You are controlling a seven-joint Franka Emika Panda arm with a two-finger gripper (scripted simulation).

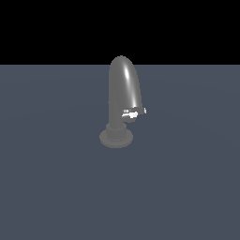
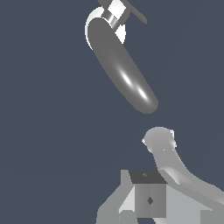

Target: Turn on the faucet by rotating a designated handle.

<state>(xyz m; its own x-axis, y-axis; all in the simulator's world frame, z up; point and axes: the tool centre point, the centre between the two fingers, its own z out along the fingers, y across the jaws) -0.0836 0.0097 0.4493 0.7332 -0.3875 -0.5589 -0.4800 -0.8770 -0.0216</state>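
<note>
The faucet [image 1: 123,93] is dark grey and glossy, an arched body on a ribbed round base, standing mid-floor in the exterior view. The handle [image 1: 134,113] is a short lever with white flecks on its lower side, toward the exterior view's right. No arm or gripper shows in the exterior view. In the wrist view the faucet body [image 2: 124,74] lies ahead, seen from above. Pale blocky gripper parts [image 2: 148,192] with a dark pad fill the near edge, apart from the body. A pale curved piece with a rounded, flecked end [image 2: 161,142] sits beside them. I cannot tell how the jaws stand.
A flat blue-grey floor [image 1: 56,187] surrounds the faucet, with a black background behind it. In the wrist view a short silver-banded piece [image 2: 114,12] sticks out by the faucet's pale base [image 2: 92,27].
</note>
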